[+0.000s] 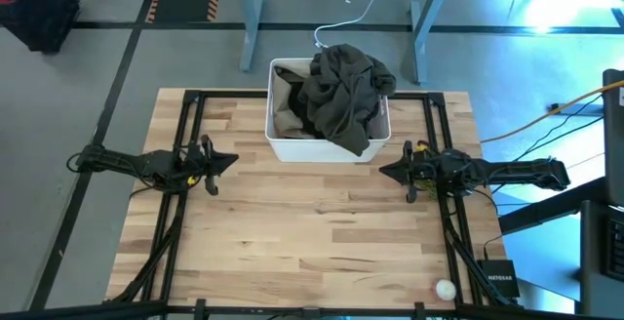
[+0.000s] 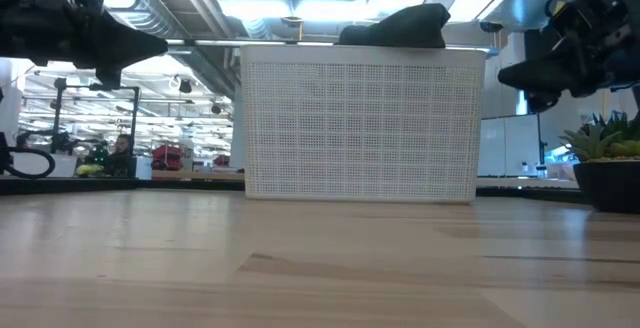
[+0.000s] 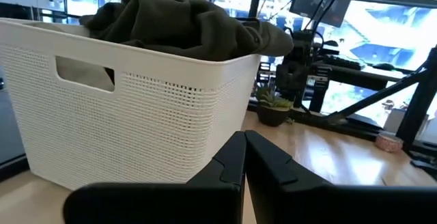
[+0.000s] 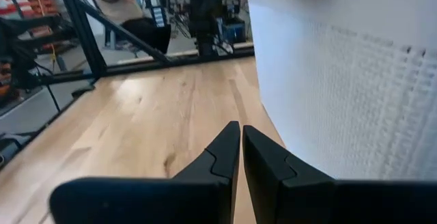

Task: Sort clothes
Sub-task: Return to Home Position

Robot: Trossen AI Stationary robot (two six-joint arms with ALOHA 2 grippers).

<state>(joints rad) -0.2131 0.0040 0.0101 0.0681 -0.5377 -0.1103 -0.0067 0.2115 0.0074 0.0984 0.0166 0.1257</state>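
Note:
A white perforated plastic bin (image 1: 283, 147) stands at the table's far middle. A dark olive-grey garment (image 1: 341, 91) is heaped in it, draped over its right and near rims; it also shows in the left wrist view (image 3: 177, 22) and the low view (image 2: 395, 26). A khaki tan cloth (image 1: 285, 117) and something black (image 1: 310, 125) lie underneath. No pink garment shows. My left gripper (image 1: 234, 160) hovers shut and empty left of the bin. My right gripper (image 1: 382, 172) hovers shut and empty right of the bin, above the table.
Bare wooden tabletop (image 1: 312, 242) stretches between the arms and the near edge. A small white object (image 1: 445, 288) lies near the table's near right corner. A potted plant (image 2: 605, 158) stands at the right. A person (image 4: 123, 2) sits in the room beyond the table.

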